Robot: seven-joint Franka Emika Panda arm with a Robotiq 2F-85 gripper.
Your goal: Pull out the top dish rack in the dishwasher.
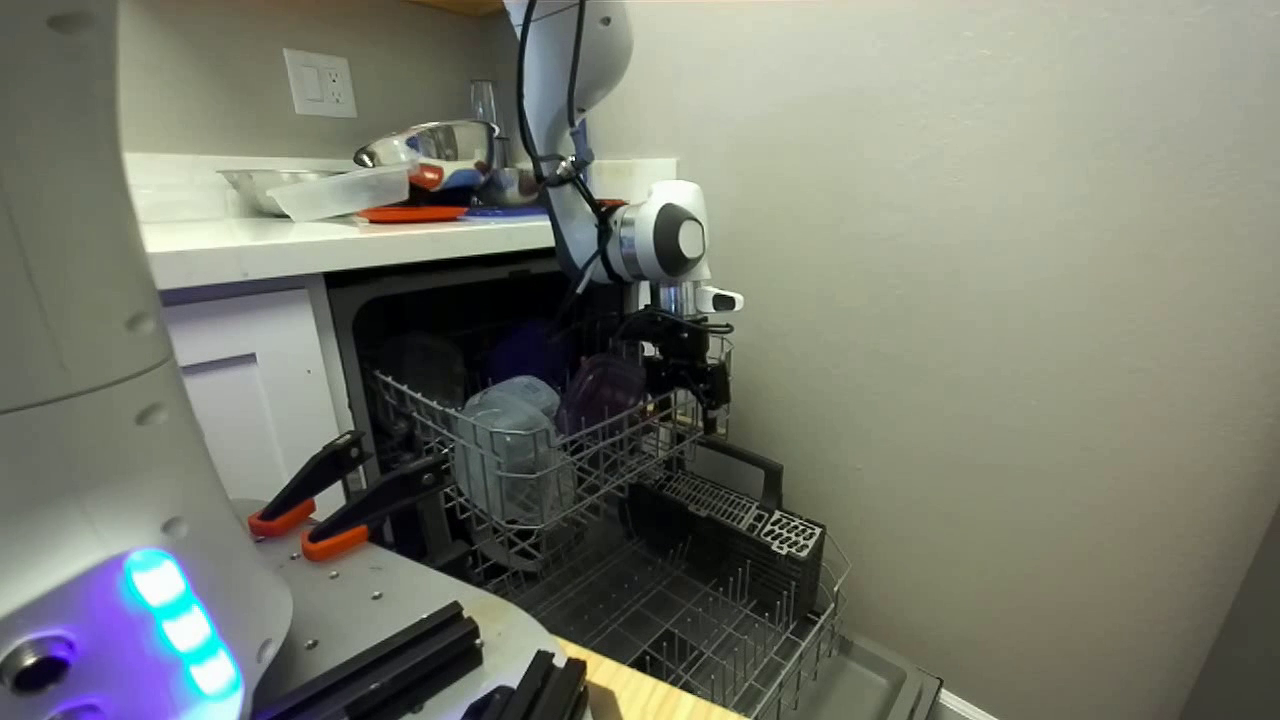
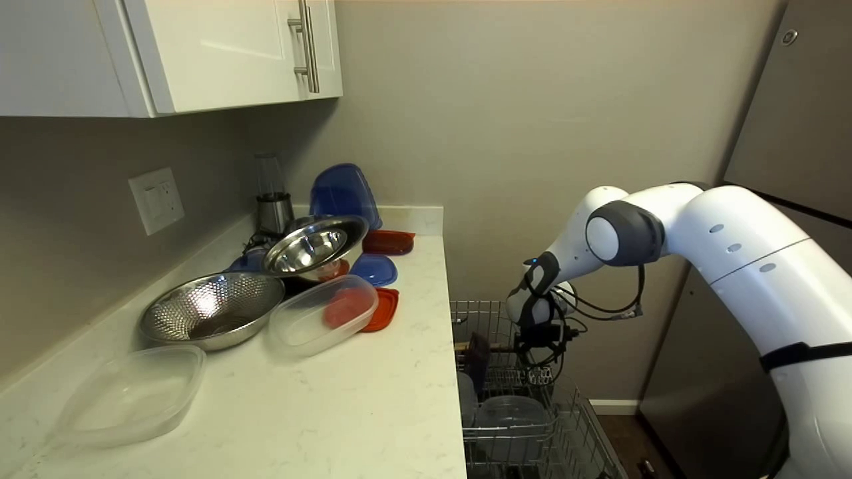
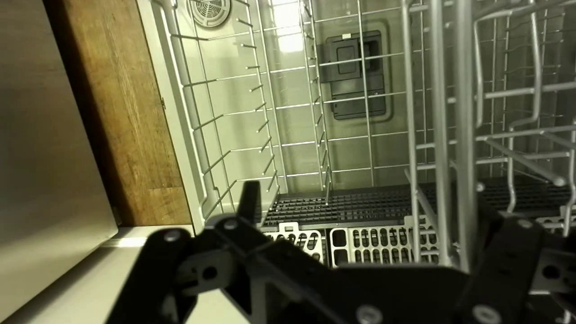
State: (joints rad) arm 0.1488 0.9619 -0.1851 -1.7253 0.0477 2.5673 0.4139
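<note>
In both exterior views the top rack (image 1: 605, 460) stands partly out, the gripper (image 1: 700, 400) at its far right. In the wrist view the fingers (image 3: 249, 202) sit apart, rack wires (image 3: 442, 135) apparently between: best close squarely, then pull level.

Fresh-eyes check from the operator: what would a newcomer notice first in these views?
Probably the glowing cyan lights on the robot's base, low left in an exterior view. Next, the big white arm, arched down to the top rack, where plastic containers sit. Then the shiny steel bowl, tilted near a blue lid on the counter.
</note>
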